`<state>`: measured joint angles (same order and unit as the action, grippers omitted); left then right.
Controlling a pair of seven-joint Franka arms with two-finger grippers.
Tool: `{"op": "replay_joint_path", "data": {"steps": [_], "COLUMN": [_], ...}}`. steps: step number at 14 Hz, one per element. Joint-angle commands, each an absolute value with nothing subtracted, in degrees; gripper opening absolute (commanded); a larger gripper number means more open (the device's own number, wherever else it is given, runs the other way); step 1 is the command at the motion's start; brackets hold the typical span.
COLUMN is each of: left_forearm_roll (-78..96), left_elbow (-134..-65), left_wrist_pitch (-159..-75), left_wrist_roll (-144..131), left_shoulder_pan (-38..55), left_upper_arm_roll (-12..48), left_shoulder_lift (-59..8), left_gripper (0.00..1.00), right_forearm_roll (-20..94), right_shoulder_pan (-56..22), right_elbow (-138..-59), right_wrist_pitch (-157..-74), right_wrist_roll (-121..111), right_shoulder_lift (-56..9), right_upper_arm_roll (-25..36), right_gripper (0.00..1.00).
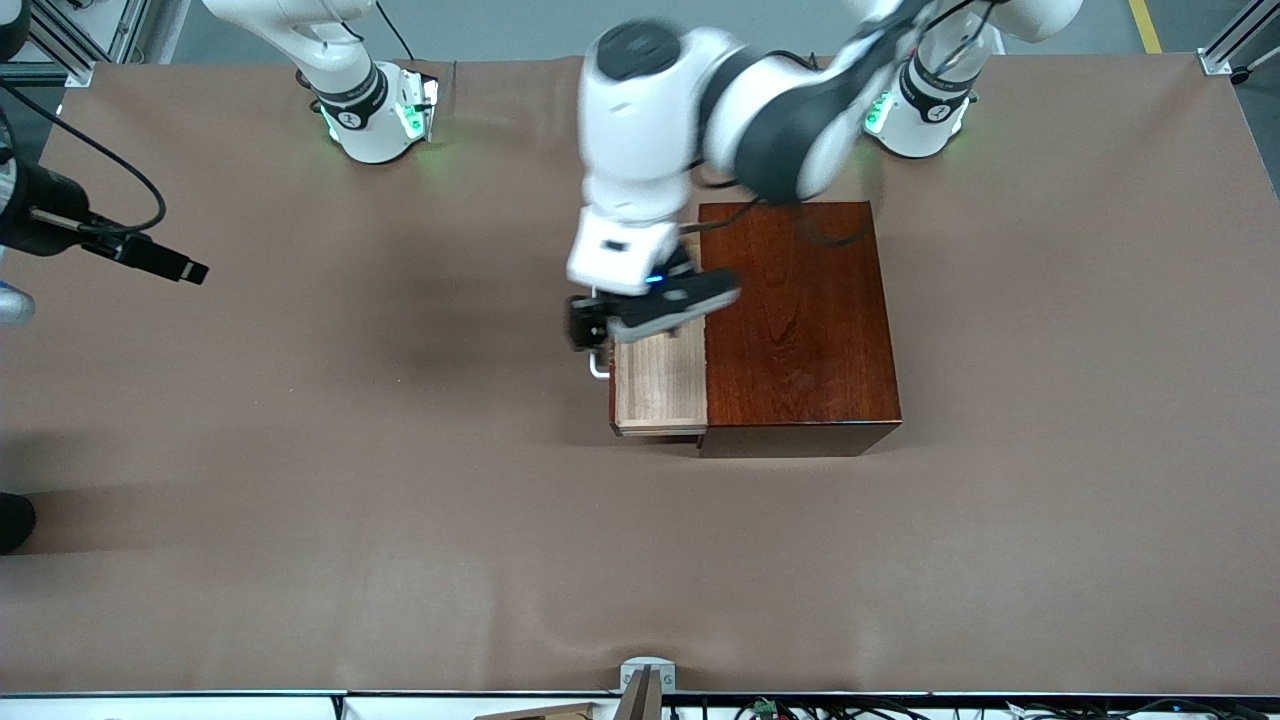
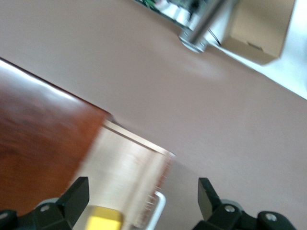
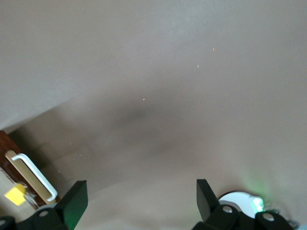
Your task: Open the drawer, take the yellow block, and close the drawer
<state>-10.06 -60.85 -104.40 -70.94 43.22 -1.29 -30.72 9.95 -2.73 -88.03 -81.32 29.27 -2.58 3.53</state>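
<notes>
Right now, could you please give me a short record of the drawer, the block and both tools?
drawer: open, pulled out of the dark wooden box toward the right arm's end
handle: white loop on the drawer front
yellow block: lying in the drawer
left tool: open, over the drawer's handle end, holding nothing
right tool: open, over bare table, arm waiting

A plain brown table covering [image 1: 300, 500] is spread wall to wall, wrinkled a bit near the front camera's edge. A tan cardboard box [image 2: 261, 28] is seen off the table's edge, next to a shiny metal post [image 2: 204, 24].
</notes>
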Motion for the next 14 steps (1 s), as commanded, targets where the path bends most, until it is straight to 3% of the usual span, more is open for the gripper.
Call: {"op": "replay_joint_path", "data": {"steps": [1,6,14], "left_forearm_roll": [-10.72,-9.50,-8.96], "left_elbow": [-63.37,-63.98,-64.07], "left_wrist_pitch": [-95.58,-86.77,-77.52], "left_wrist_roll": [-64.19,-52.05,-22.55], "left_shoulder_pan": [39.65,29.21,13.47], "left_upper_arm_roll": [-1.14,-0.62,-0.79], "left_shoulder_lift": [-25.15,-18.29,-12.75], "left_gripper": [1.00,1.00,1.00], "right_forearm_roll": [10.55,10.72,10.46], "right_shoulder_pan": [-2.90,-4.21,-20.02], "right_elbow": [-87.54,-87.89,-89.03], "right_wrist_pitch": [-80.68,-80.86,-86.99], "right_wrist_roll": [39.42,51.21,82.76], "right_shoulder_lift": [-2.81,-2.90,-7.02], "right_upper_arm_roll": [1.07,-2.02,-1.93], "right_gripper": [1.00,1.00,1.00]}}
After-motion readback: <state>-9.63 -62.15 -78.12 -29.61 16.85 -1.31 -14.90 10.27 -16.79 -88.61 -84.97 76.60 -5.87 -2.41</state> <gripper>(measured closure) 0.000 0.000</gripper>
